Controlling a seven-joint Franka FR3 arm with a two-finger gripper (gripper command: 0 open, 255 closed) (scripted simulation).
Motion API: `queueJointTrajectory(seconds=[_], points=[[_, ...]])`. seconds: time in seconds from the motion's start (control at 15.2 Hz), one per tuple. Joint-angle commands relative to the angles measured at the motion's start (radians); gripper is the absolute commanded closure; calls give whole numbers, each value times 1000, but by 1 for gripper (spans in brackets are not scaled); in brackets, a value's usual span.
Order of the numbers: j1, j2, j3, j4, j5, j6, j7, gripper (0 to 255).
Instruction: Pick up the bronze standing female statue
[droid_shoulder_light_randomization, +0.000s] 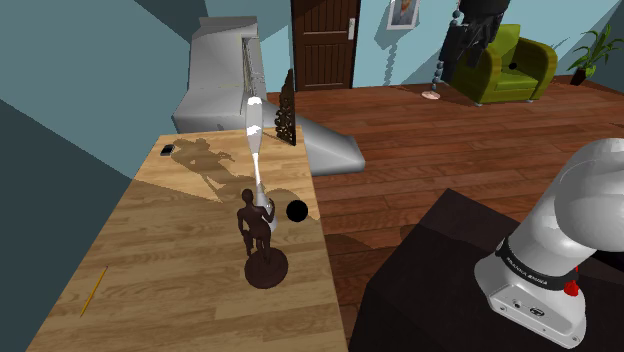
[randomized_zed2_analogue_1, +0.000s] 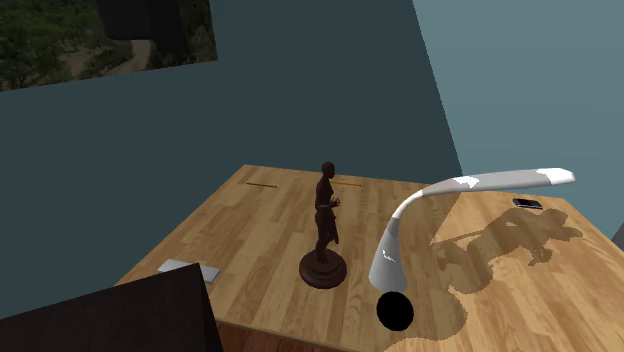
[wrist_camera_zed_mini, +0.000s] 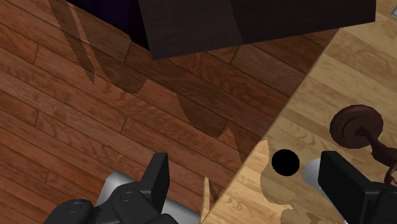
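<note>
The dark bronze statue of a standing woman (droid_shoulder_light_randomization: 258, 228) rises upright from a round base on the wooden table (droid_shoulder_light_randomization: 170, 270), close to the edge nearest the stand. It also stands mid-table in the second exterior view (randomized_zed2_analogue_1: 325, 220). My black gripper (droid_shoulder_light_randomization: 468, 42) hangs high in the air, well away from the statue and off the table's side. In the wrist view the gripper (wrist_camera_zed_mini: 251, 181) looks down on the floor beside the table edge, its fingers wide apart and holding nothing. The statue's base (wrist_camera_zed_mini: 355, 125) lies beyond the finger (wrist_camera_zed_mini: 343, 184) on its side.
A white bent-neck lamp (droid_shoulder_light_randomization: 255, 140) with a grey foot (randomized_zed2_analogue_1: 386, 262) stands just behind the statue, a black ball (droid_shoulder_light_randomization: 297, 211) beside it. A small dark phone (droid_shoulder_light_randomization: 167, 150), a yellow pencil (droid_shoulder_light_randomization: 94, 291) and a grey flat card (randomized_zed2_analogue_1: 190, 268) lie on the table. The dark stand (droid_shoulder_light_randomization: 440, 270) borders it.
</note>
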Motion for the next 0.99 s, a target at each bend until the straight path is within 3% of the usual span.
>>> queueJointTrajectory(seconds=[0.0, 0.92], points=[[0, 0, 0, 0, 0, 0, 0, 0], [71, 344, 157, -16, 107, 354, 197, 0]])
